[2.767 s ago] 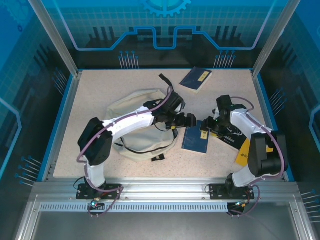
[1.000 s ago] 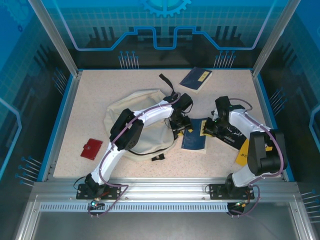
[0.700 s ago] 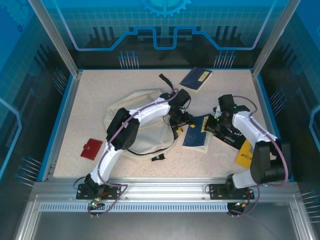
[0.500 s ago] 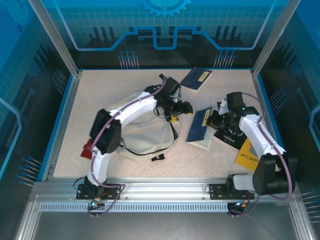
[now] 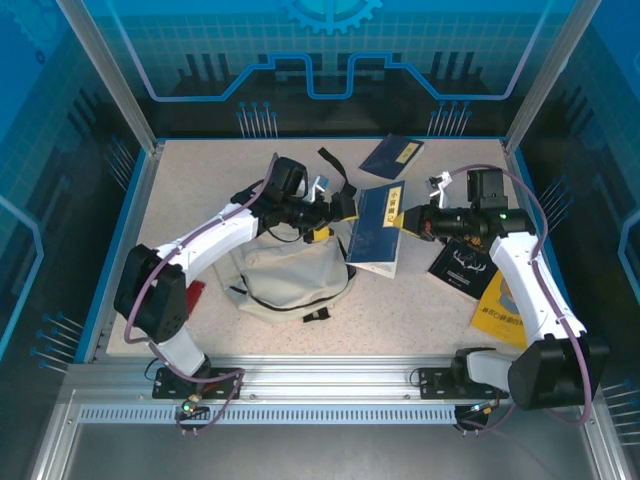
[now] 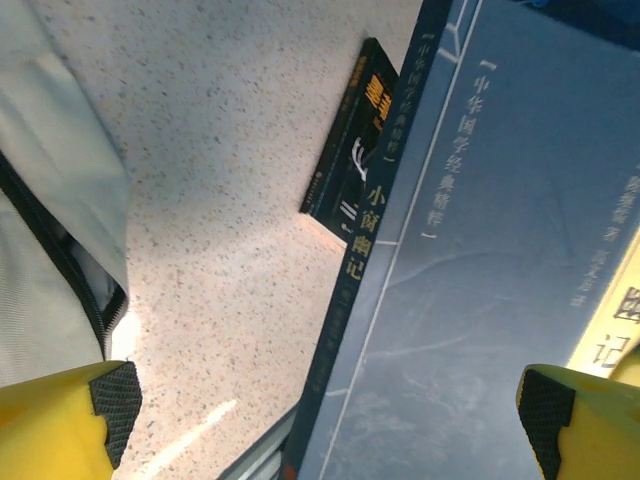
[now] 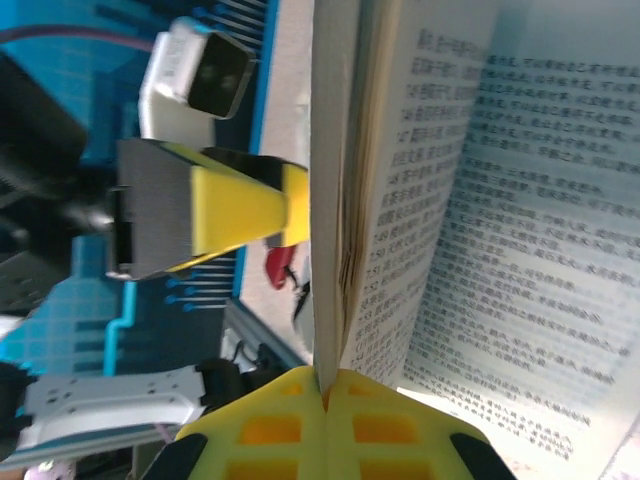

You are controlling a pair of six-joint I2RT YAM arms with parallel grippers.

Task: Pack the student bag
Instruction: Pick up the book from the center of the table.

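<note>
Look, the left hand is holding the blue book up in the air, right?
No, it is the right hand that is holding the blue book up in the air, as the top view shows. The left hand is open beside it.

R claw (image 5: 408, 222) grips blue book (image 5: 375, 232) by its right edge, book tilted btw the arms. L claw (image 5: 335, 210) spread wide just beside book's left edge, above cream student bag (image 5: 290, 272) on tabletop (image 5: 190, 190). 2nd blue book (image 5: 392, 158) lies at rear.
</note>
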